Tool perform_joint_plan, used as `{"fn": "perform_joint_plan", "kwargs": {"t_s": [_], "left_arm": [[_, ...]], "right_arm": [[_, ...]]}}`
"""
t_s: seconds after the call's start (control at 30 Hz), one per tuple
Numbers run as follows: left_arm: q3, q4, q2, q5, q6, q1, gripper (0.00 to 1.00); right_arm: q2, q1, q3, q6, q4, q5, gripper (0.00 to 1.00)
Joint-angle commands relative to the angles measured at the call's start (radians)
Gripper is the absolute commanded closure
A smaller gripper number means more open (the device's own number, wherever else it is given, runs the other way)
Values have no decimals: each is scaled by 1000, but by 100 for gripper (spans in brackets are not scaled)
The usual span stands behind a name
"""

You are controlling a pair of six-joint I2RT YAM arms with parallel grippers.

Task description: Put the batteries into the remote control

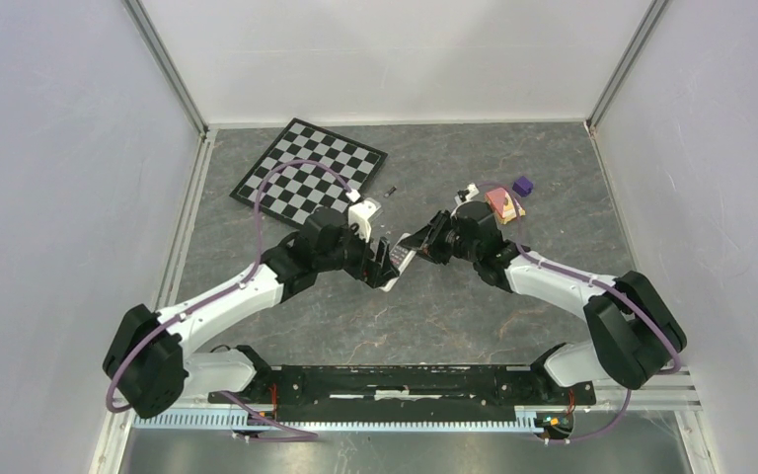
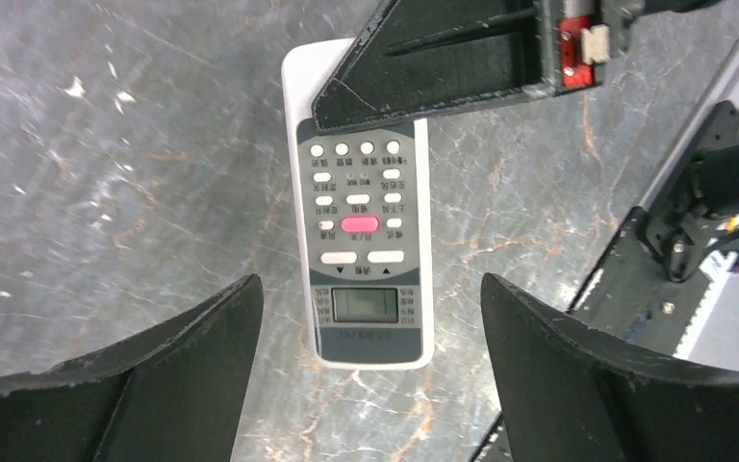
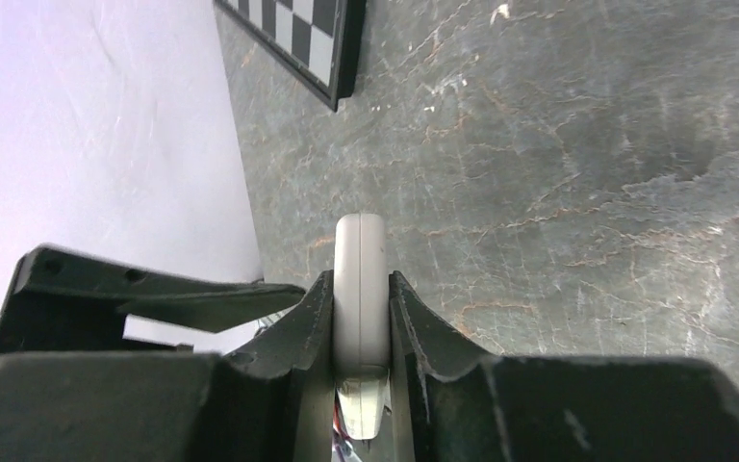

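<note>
**Operator:** State the layout, left side first.

**Technician:** One chessboard [image 1: 311, 170] lies at the far left of the table [image 1: 454, 326]. It plays no part in the loading. Next comes the left gripper [image 2: 370, 279]. Its fingers [image 2: 192, 371] stand spread wide, one on each side of the remote control [image 2: 366, 221], touching neither long edge.

**Operator:** Why spread?

**Technician:** Judged from the pose, it brackets the body without carrying it. The hold belongs to the right gripper [image 3: 359, 279]. Its jaws are pressed onto the remote's far end, one on the button face and one on the back. The remote hangs clear of the table.

**Operator:** Which face shows?

**Technician:** The button face, turned toward the left wrist camera. The battery bay is probably on the hidden back, so the body likely needs turning before loading.

**Operator:** Location of the batteries?

**Technician:** One slim dark battery [image 1: 391, 190] lies on the table just beyond the two grippers. It is near the chessboard's right corner and apart from the remote. No other can be made out with confidence.

**Operator:** Count.

**Technician:**
- Chessboards: one.
- Grippers: two.
- Remote controls: one.
- Batteries in view: one.
- Right of the right wrist: one purple block [image 1: 522, 186] and one pink-and-tan object [image 1: 502, 203], neither engaged.
</note>
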Motion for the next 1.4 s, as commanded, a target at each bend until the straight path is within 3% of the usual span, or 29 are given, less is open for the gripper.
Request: {"fn": "perform_joint_plan", "kwargs": {"t_s": [0.0,0.17,0.27,0.47,0.67,0.73,0.87,0.93,1.0,1.1,1.17,1.23,1.37], "left_arm": [[-40,109,-65,-149,198,-44,11],[-194,327,-144,-150,543,-167,10],[-276,468,-178,-243,627,-222,10],[-315,644,-51,-588,866,-335,31],[-349,895,85,-773,1021,-416,59],[-344,901,69,-768,1006,-425,67],[-312,780,1,-705,897,-425,80],[-295,718,-22,-664,827,-421,82],[-280,645,-36,-617,758,-414,82],[-254,555,-47,-573,595,-384,82],[-228,485,-53,-510,465,-346,80],[-193,406,-64,-470,337,-309,79],[-104,207,-86,-209,113,-184,78]], "right_arm": [[-37,4,71,99,-92,90,100],[-3,4,106,187,-156,39,100],[1,4,126,220,-187,35,100],[-3,4,140,261,-208,6,100],[-6,4,144,284,-191,-16,100],[-3,0,151,262,-205,-15,92],[-10,-17,138,192,-202,-25,42],[-18,-29,135,125,-195,-43,24],[-27,-54,131,11,-151,-106,13],[-84,-119,59,-130,1,-273,5],[-153,-148,-38,-158,201,-364,2],[-221,-175,-93,-234,310,-412,2],[-337,-190,-35,-650,77,-382,2]]}}
